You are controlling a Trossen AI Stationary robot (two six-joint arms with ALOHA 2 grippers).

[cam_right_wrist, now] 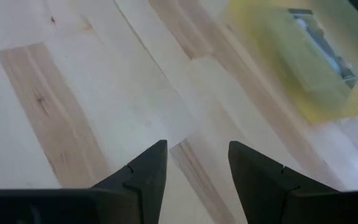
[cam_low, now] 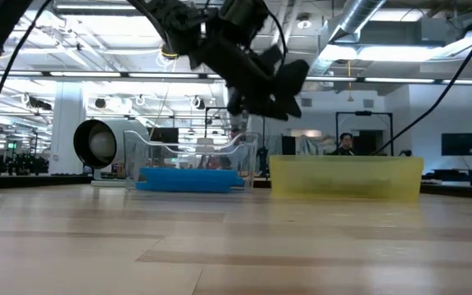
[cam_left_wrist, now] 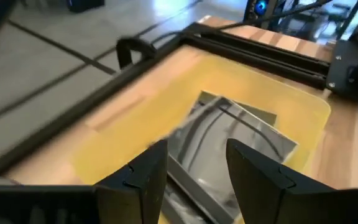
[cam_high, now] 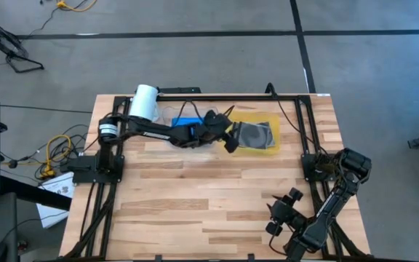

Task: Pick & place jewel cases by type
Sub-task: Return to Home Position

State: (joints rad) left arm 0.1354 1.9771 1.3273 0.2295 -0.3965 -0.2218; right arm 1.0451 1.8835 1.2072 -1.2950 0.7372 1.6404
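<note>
Left claw over yellow tray; right claw aside

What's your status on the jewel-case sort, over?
Left gripper open, empty, above yellow tray. Right gripper open, empty, over table, right side. Grey cases in yellow tray, blue cases in clear tray. No obstruction seen.

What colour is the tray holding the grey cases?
Yellow tray; the high view shows it best.

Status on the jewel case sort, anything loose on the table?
Looks sorted: blue cases sit in the clear tray, grey cases in the yellow tray; none shows loose on the table. Nothing in hand: left gripper open above the yellow tray, right gripper open over bare wood. Left, likely: parking the left arm.
</note>
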